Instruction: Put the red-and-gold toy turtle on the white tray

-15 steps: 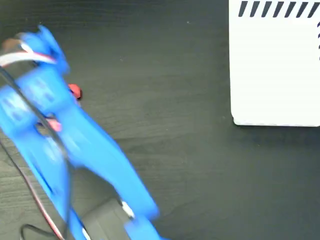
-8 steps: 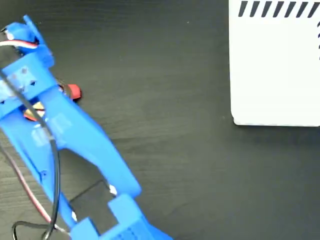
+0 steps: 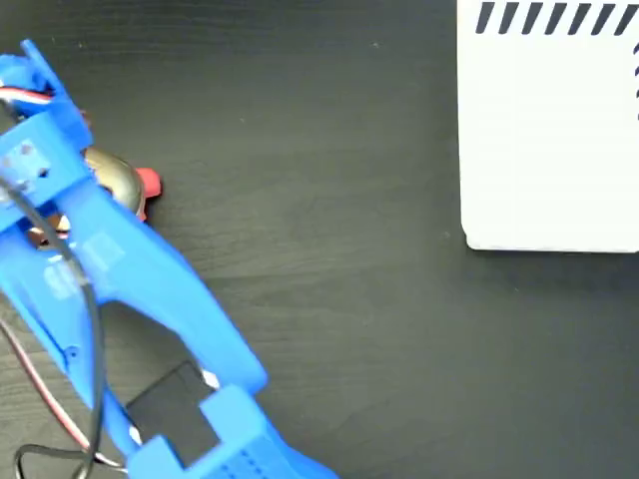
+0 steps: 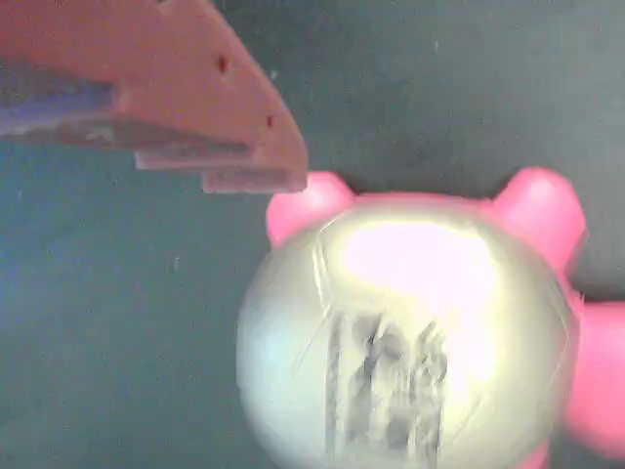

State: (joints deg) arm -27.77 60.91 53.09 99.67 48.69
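The red-and-gold toy turtle (image 3: 118,175) lies on the dark table at the far left of the fixed view, its gold shell half covered by my blue gripper (image 3: 55,130), which hangs over it. In the wrist view the turtle (image 4: 405,342) fills the lower right, its shiny shell with a dark logo facing up and its pink-red legs around it. A single finger (image 4: 195,88) shows at the upper left, just clear of the shell. No second finger appears near it, so the jaws stand apart with nothing held. The white tray (image 3: 549,140) sits at the top right, far from the turtle.
My blue arm (image 3: 170,309) runs diagonally from the bottom edge up to the left, with red and black cables (image 3: 60,419) trailing beside it. Dark wood-grain table (image 3: 329,249) stretches between the turtle and the tray.
My arm has swung further left and up in the fixed view, uncovering part of the gold shell. The turtle and the tray have stayed where they were.
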